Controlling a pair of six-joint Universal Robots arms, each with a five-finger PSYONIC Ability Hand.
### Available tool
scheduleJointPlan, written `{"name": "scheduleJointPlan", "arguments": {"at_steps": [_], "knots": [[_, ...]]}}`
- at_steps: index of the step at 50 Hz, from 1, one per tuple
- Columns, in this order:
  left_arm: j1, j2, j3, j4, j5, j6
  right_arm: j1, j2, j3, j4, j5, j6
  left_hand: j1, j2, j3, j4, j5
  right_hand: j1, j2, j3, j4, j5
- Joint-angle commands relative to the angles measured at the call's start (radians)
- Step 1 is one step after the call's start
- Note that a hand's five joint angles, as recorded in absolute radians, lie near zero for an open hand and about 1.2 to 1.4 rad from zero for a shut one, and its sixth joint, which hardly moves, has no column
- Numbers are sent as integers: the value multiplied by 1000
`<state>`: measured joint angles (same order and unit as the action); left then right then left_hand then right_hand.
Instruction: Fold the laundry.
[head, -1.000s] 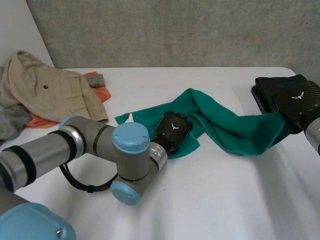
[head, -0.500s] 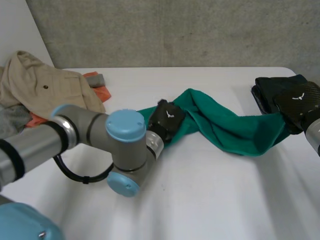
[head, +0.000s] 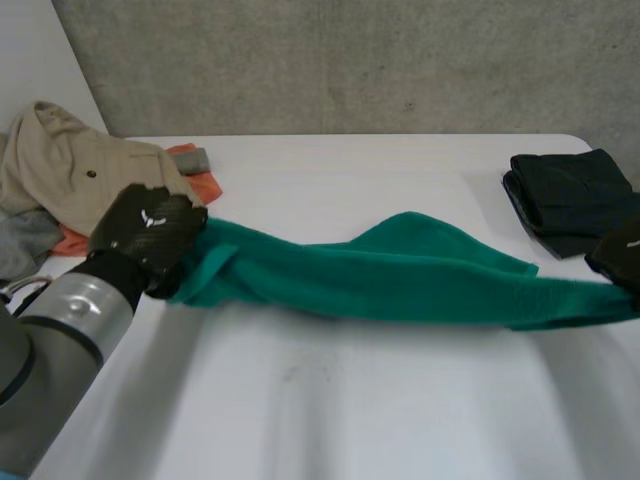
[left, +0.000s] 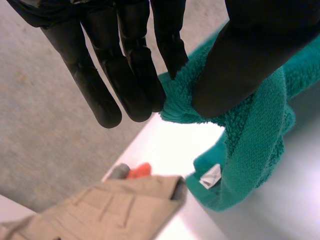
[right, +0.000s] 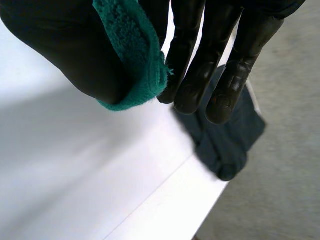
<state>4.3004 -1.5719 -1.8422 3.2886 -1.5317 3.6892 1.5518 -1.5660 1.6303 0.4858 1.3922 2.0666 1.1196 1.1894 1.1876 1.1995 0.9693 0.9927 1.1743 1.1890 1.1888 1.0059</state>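
Observation:
A green towel (head: 400, 275) is stretched out long across the white table (head: 330, 400), pulled between both hands. My left hand (head: 148, 235) is shut on its left end; in the left wrist view the thumb (left: 250, 55) pinches the towel (left: 255, 145) against the fingers (left: 135, 75), and a white label (left: 210, 176) hangs below the grip. My right hand (head: 622, 255) is shut on the right end; in the right wrist view the towel's edge (right: 137, 60) is pinched between the thumb (right: 65, 50) and the fingers (right: 200, 75).
A heap of unfolded laundry lies at the back left: a beige garment (head: 90, 180), an orange piece (head: 200, 185) and a grey one (head: 20, 245). A folded dark garment (head: 565, 195) lies at the back right, near the table's edge.
My left hand closed on the towel's left part and pulled it far to the left. The towel went from a bunched zigzag to a long taut strip. The right hand moved slightly nearer and rightward.

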Motion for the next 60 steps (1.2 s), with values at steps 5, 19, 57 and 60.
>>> {"name": "scheduleJointPlan", "arguments": {"at_steps": [5, 19, 57, 60], "knots": [[70, -304, 154, -47, 123, 25, 40, 322, -114, -186, 51, 44, 277, 207, 209, 197, 252, 404, 222, 207, 207, 216], [84, -599, 963, 434, 122, 115, 198, 468, -648, -870, 218, 181, 277, 207, 209, 197, 252, 404, 222, 207, 207, 216], [171, -401, -94, 573, 392, 156, 76, 362, 138, -762, 44, 250, 277, 207, 209, 197, 252, 404, 222, 207, 207, 216], [213, -336, -135, 531, 392, 242, 68, 327, 160, -748, 31, 289, 277, 207, 209, 197, 252, 404, 222, 207, 207, 216]]}}
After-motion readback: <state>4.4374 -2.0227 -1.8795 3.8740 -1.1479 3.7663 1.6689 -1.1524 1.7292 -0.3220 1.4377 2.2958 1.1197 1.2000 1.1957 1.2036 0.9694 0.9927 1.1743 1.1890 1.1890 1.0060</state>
